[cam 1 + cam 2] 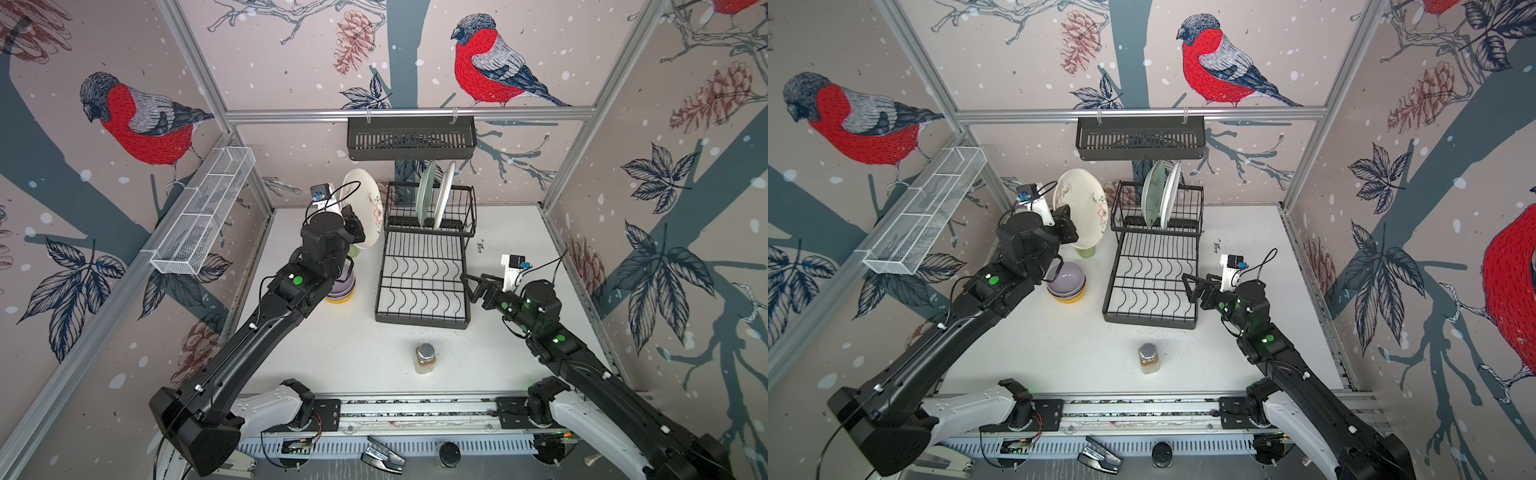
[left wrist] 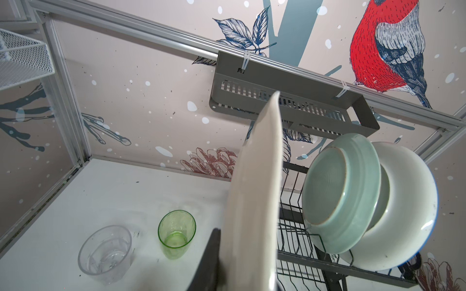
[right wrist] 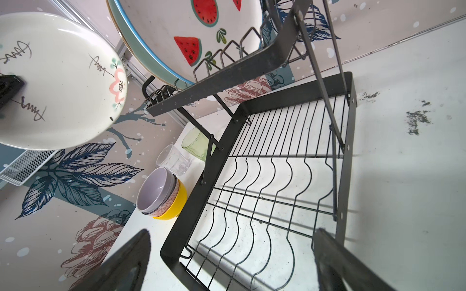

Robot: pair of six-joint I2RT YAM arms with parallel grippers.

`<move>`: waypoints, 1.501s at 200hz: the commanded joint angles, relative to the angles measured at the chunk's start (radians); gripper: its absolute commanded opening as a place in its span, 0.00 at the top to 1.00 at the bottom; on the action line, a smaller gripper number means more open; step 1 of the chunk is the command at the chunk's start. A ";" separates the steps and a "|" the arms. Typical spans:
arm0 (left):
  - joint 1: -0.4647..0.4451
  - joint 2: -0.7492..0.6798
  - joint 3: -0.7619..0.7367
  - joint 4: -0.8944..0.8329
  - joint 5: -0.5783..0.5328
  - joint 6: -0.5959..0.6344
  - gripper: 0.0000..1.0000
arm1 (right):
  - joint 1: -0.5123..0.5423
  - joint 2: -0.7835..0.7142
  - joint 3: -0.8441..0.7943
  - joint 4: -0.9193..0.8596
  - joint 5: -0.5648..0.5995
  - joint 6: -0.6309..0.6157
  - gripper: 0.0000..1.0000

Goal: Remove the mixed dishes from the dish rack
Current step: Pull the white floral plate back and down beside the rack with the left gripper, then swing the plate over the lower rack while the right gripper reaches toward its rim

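My left gripper (image 1: 353,233) is shut on the rim of a white plate with a pink flower (image 1: 365,206) (image 2: 254,189), held on edge in the air left of the dish rack (image 1: 423,276) (image 1: 1150,286). A pale green plate (image 1: 427,192) (image 2: 340,191) and the watermelon plate (image 1: 445,195) (image 3: 176,30) stand in the raised tier. The lower tier is bare. Lilac, pink-patterned and yellow bowls (image 1: 1066,286) (image 3: 161,195) sit stacked on the table left of the rack, beside a green tumbler (image 2: 176,234) and a clear tumbler (image 2: 106,252). My right gripper (image 1: 473,283) (image 3: 227,252) is open at the rack's right edge.
A silver-capped jar of brown powder (image 1: 424,358) stands in front of the rack. A long black slotted basket (image 1: 411,139) hangs on the back rail above the plates. A white mesh tray (image 1: 203,212) hangs on the left wall. Dark specks lie right of the rack.
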 commanded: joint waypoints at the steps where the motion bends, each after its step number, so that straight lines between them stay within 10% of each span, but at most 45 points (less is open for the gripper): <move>1: 0.009 -0.026 -0.025 0.110 0.052 -0.035 1.00 | 0.004 0.012 0.018 0.020 -0.033 0.024 0.01; 157: 0.038 -0.247 -0.290 0.046 0.082 -0.112 1.00 | 0.192 0.305 0.187 0.108 -0.024 0.036 0.00; 300: 0.065 -0.268 -0.486 0.205 0.426 -0.319 1.00 | 0.228 0.470 0.258 0.198 -0.063 0.051 0.00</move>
